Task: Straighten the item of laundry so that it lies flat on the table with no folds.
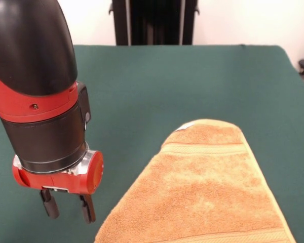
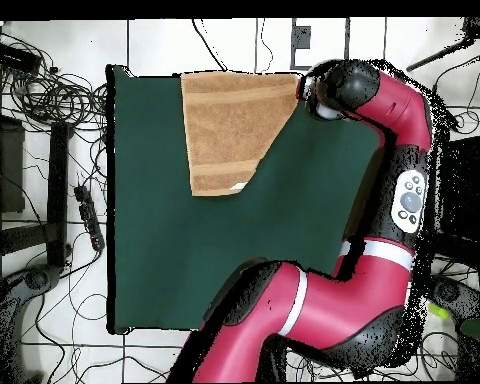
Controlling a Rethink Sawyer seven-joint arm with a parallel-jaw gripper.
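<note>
Towel (image 1: 207,187), corner folded under, lay on desk (image 1: 157,81); end effector (image 1: 68,206), released, empty, hovered at its 9 o'clock, pre-grasp; next move likely needs that fold pulled outward.

Orange-tan towel (image 1: 207,187) (one corner folded) on table (image 1: 142,81)

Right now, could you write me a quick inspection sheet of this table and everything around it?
Surface: table covered in dark green cloth.
Job's things: orange-tan towel at one table edge, one side folded in on a slant, a white tag at its corner.
Clutter: nothing seen on the table.
Grippers: gripper open, holding nothing, beside the towel's slanted edge.
Cables: tangled cables on the floor beside the table.
Surroundings: white tiled floor, black stands around the table.
</note>
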